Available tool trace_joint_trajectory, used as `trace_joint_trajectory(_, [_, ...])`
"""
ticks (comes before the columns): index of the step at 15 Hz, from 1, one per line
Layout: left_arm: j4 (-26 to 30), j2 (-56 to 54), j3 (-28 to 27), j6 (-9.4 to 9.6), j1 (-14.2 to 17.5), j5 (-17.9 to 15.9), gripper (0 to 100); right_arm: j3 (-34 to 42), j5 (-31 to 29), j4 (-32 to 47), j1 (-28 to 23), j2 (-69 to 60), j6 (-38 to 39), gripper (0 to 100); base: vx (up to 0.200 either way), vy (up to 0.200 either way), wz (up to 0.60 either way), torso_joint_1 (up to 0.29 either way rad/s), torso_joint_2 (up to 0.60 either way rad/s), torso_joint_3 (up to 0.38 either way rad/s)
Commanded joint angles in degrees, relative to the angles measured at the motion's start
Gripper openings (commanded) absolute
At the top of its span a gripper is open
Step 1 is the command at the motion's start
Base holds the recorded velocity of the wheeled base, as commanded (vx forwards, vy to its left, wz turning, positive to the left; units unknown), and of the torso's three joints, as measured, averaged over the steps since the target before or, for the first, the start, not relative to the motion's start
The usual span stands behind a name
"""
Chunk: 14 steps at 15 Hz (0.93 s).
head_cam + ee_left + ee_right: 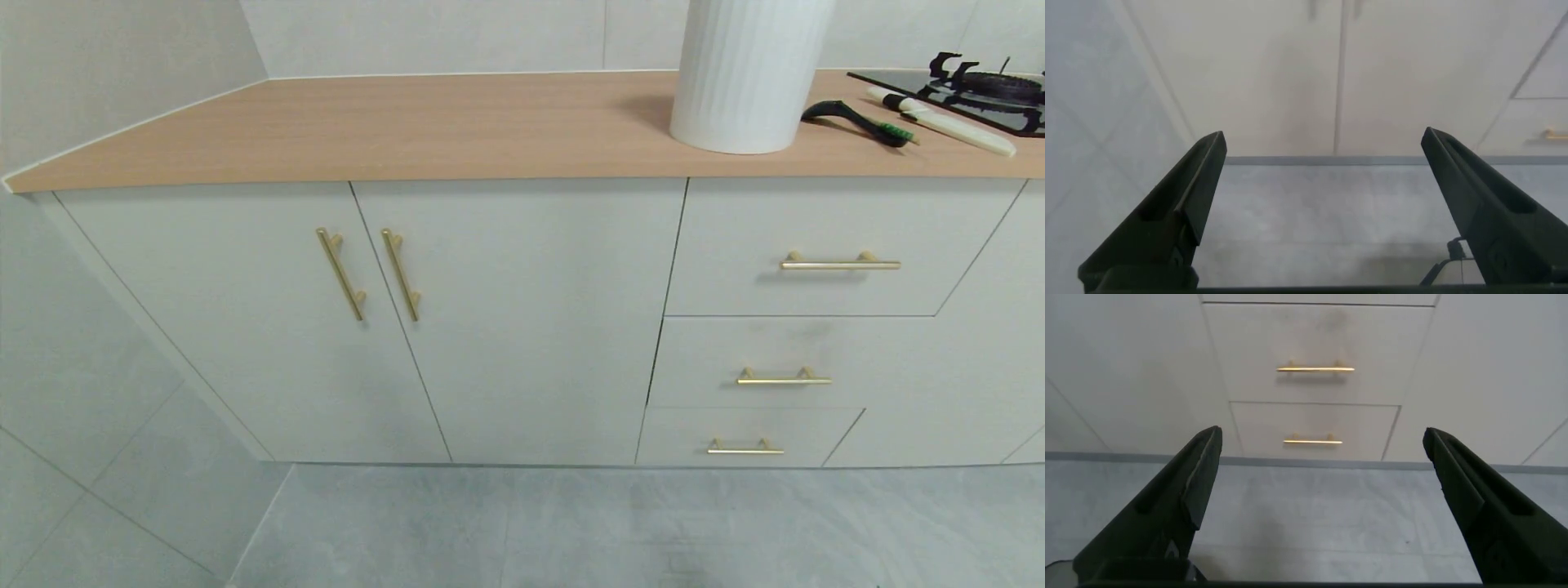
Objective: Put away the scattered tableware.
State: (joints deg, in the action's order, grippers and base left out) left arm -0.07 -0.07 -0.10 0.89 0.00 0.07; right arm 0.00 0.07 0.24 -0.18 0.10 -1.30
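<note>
You see a wood countertop [408,122] above white cabinets [522,327] and grey floor tiles [571,531]. The left gripper [1323,135] and right gripper [1321,431] both have jaws spread.

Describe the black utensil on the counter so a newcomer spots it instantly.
Find the wooden countertop, then the tall white ribbed container on it. Right of its base lies the black utensil: curved, green-tipped, unlike the straight white utensil beyond it.

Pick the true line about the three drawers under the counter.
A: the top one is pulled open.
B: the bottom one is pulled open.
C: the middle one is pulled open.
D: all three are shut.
D: the top drawer, middle drawer and bottom drawer all sit flush in one flat plane, with only thin seams between them and none standing out.
</note>
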Motion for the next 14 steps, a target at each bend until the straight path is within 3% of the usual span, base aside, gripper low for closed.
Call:
trace_joint_trajectory(1, [-0.01, 0.07, 0.01, -0.01, 0.0, 0.01, 100, 0.0, 0.01, -0.07, 0.01, 0.08, -0.01, 100, 0.0, -0.2, 0.0, 0.007, 0.0, 0.002])
trace_joint_trajectory(3, [-0.01, 0.07, 0.01, -0.01, 0.0, 0.01, 100, 0.0, 0.01, -0.07, 0.01, 0.08, -0.01, 100, 0.0, -0.2, 0.0, 0.002, 0.0, 0.002])
trace_joint_trajectory(14, [-0.1, 0.07, 0.01, -0.45, 0.0, 0.01, 100, 0.0, 0.01, 0.02, 0.01, 0.08, -0.1, 100, 0.0, 0.0, 0.0, 0.0, 0.0, 0.0])
